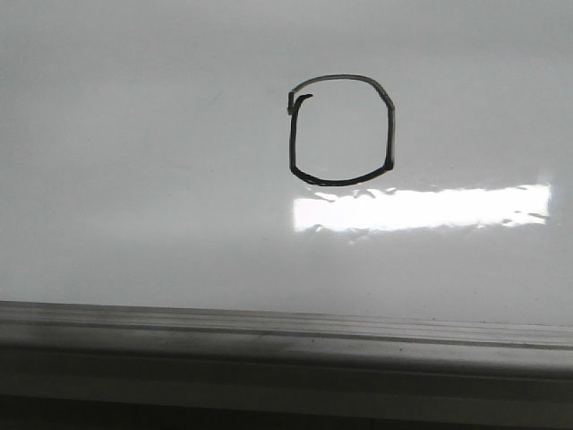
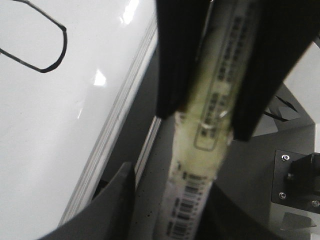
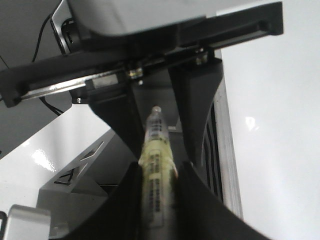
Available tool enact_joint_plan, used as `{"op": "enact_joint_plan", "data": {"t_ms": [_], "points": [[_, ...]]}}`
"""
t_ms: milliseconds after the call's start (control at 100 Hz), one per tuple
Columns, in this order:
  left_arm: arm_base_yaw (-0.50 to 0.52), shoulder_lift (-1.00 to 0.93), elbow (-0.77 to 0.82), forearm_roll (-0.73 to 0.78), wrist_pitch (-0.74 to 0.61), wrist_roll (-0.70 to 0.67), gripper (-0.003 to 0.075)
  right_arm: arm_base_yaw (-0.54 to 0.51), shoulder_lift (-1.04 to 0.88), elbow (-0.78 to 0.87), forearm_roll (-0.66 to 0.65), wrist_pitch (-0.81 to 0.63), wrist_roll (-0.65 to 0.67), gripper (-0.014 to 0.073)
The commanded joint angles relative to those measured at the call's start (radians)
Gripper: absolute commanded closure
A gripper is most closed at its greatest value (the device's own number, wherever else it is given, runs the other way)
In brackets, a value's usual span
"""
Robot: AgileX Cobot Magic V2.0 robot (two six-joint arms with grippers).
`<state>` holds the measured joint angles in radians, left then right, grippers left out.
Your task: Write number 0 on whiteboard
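The left gripper (image 2: pixel 212 127) was clamped on a marker (image 2: pixel 200 150), its two dark fingers (image 2: pixel 175 60) pressing the pale, yellowish barrel from either side; printed text and a barcode ran along the barrel, which was blurred so close to the camera. The right gripper (image 3: pixel 157 170) pinched the same kind of marker (image 3: pixel 156 165) between its black fingers (image 3: pixel 192 120), the barrel's small rounded end pointing toward the other arm's dark frame (image 3: pixel 150 55). Grey machine parts with screws (image 2: pixel 295 175) sat beside the left gripper, off the board. Both grippers were held off the near edge of the whiteboard (image 1: pixel 134 179), and neither appeared in the front view, where nothing stood between the camera and the drawing. The number 0 (image 1: pixel 341 131) sat on the board a little right of centre and toward the far side, a squarish black loop with a small hook at its upper-left corner, its lower stroke heavier than its top. From the left wrist, part of the loop (image 2: pixel 50 52) showed at a slant. Just nearer than the loop lay a bright bar of glare (image 1: pixel 421 208). The board's grey metal frame (image 1: pixel 286 336) ran along the near edge.
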<state>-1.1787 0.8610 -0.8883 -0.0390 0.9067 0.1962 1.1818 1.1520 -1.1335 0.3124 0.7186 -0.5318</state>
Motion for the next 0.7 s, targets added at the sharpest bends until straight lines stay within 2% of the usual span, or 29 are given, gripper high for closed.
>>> {"op": "enact_joint_plan", "data": {"t_ms": [0, 180, 470, 520, 560, 690], "points": [[0.004, -0.003, -0.036, 0.039, -0.088, -0.008, 0.0573, 0.018, -0.028, -0.033, 0.065, -0.016, -0.009, 0.0642], [0.004, -0.003, -0.036, 0.039, -0.089, -0.008, 0.0741, 0.018, -0.028, -0.033, 0.065, -0.018, -0.009, 0.0642], [0.004, -0.003, -0.036, 0.020, -0.159, -0.008, 0.0739, 0.018, -0.028, -0.033, 0.065, -0.021, -0.009, 0.0617], [0.004, -0.003, -0.036, 0.010, -0.182, -0.008, 0.0740, 0.018, -0.028, -0.033, 0.059, -0.033, -0.009, 0.0557], [0.004, -0.003, -0.036, 0.005, -0.199, -0.008, 0.0740, 0.018, -0.028, -0.033, 0.051, -0.047, -0.009, 0.0468], [0.004, -0.003, -0.036, -0.008, -0.221, -0.008, 0.0740, 0.011, -0.030, -0.033, 0.026, -0.103, -0.009, 0.0114]]}}
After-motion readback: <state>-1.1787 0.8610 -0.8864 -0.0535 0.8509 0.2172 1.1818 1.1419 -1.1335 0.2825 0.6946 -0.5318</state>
